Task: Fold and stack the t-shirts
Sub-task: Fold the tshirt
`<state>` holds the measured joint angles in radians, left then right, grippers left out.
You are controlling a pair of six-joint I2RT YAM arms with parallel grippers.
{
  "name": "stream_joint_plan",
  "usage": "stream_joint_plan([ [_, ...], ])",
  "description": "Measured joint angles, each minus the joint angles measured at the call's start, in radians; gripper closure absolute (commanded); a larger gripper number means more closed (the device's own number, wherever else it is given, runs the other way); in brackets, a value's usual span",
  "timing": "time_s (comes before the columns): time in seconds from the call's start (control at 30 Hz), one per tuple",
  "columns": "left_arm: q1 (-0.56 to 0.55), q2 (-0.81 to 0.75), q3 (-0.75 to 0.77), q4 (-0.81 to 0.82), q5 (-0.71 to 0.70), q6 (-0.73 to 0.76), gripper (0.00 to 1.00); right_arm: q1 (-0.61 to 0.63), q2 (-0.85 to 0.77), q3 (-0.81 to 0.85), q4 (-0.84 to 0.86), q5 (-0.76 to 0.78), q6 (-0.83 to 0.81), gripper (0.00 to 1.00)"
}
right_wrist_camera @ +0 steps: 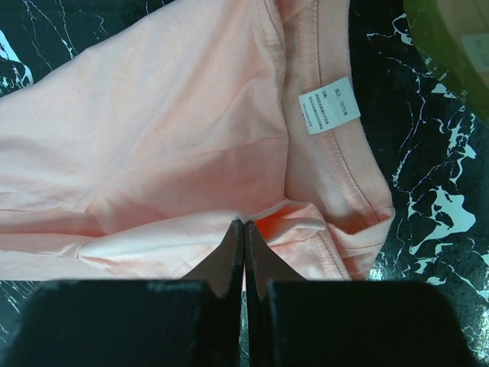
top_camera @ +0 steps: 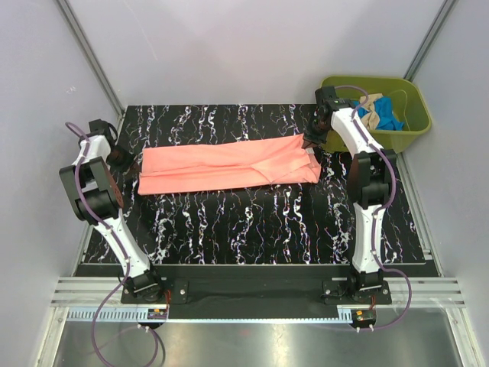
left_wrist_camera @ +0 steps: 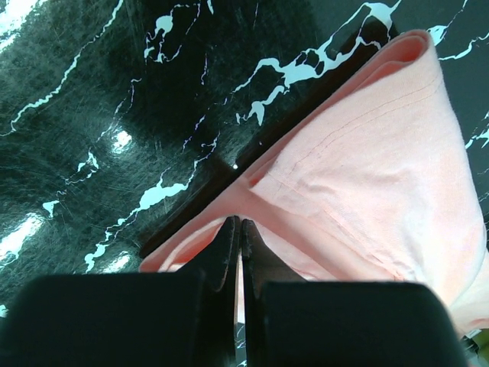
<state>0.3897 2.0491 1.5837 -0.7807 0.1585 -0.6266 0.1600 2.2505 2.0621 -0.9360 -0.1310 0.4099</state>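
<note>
The salmon-pink t-shirt [top_camera: 229, 167] lies folded lengthwise into a long strip across the far half of the black marbled table [top_camera: 252, 229]. My left gripper [top_camera: 122, 159] is shut on its left end [left_wrist_camera: 367, 153], pinching the cloth edge. My right gripper [top_camera: 313, 142] is shut on its right end [right_wrist_camera: 191, 130], next to the collar and its white size label [right_wrist_camera: 328, 105]. Blue [top_camera: 390, 115] and beige-tan [top_camera: 370, 108] t-shirts lie bunched in the olive-green tub [top_camera: 419, 115] at the far right.
The tub's rim shows at the upper right of the right wrist view [right_wrist_camera: 451, 53], close to my right gripper. Grey walls with metal rails enclose the table on the left, right and back. Bare table lies in front of the shirt.
</note>
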Motion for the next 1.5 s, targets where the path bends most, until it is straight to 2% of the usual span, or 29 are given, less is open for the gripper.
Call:
stream_joint_plan([
  [0.27,0.0,0.027,0.013,-0.004,0.0,-0.002,1.0,0.0,0.01,0.019,-0.016,0.011,-0.006,1.0],
  [0.37,-0.001,0.044,0.022,-0.003,0.004,-0.001,0.99,0.0,0.012,0.023,-0.019,0.016,-0.006,0.93],
  [0.4,-0.002,0.048,0.024,-0.003,0.004,0.0,0.93,0.0,0.013,0.024,-0.02,0.018,-0.006,0.92],
  [0.43,-0.003,0.053,0.026,-0.003,0.003,0.004,0.83,0.0,0.015,0.027,-0.021,0.019,-0.006,0.86],
  [0.47,-0.004,0.055,0.028,-0.003,0.002,0.011,0.65,0.0,0.018,0.034,-0.024,0.02,-0.006,0.81],
  [0.5,-0.006,0.056,0.031,-0.004,-0.005,0.018,0.58,0.0,0.025,0.046,-0.031,0.026,-0.009,0.76],
  [0.53,-0.007,0.055,0.033,-0.003,-0.013,0.024,0.45,0.0,0.033,0.061,-0.035,0.034,-0.012,0.69],
  [0.6,-0.015,0.047,0.033,-0.002,-0.037,0.043,0.38,0.004,0.051,0.104,-0.055,0.036,-0.024,0.6],
  [0.63,-0.019,0.036,0.033,-0.003,-0.056,0.054,0.37,0.008,0.055,0.119,-0.063,0.039,-0.031,0.54],
  [0.8,-0.058,-0.116,-0.008,-0.002,-0.112,0.089,0.39,0.04,0.032,0.129,-0.064,0.103,-0.051,0.44],
  [0.93,-0.136,-0.325,-0.113,0.05,-0.124,0.1,0.56,0.088,-0.014,0.103,-0.045,0.109,-0.046,0.4],
  [1.0,-0.186,-0.403,-0.172,0.08,-0.108,0.097,0.65,0.139,-0.032,0.086,-0.021,0.087,-0.034,0.41],
  [1.03,-0.208,-0.425,-0.201,0.101,-0.092,0.091,0.67,0.17,-0.035,0.08,-0.008,0.065,-0.023,0.43],
  [1.13,-0.241,-0.414,-0.279,0.163,-0.02,0.076,0.74,0.258,-0.037,0.044,0.051,-0.016,0.018,0.51],
  [1.33,-0.259,-0.245,-0.351,0.216,0.079,0.041,0.78,0.372,-0.028,-0.022,0.101,-0.145,0.086,0.77],
  [1.5,-0.26,-0.175,-0.354,0.215,0.085,0.029,0.81,0.396,-0.028,-0.136,0.15,-0.156,0.116,0.94],
])
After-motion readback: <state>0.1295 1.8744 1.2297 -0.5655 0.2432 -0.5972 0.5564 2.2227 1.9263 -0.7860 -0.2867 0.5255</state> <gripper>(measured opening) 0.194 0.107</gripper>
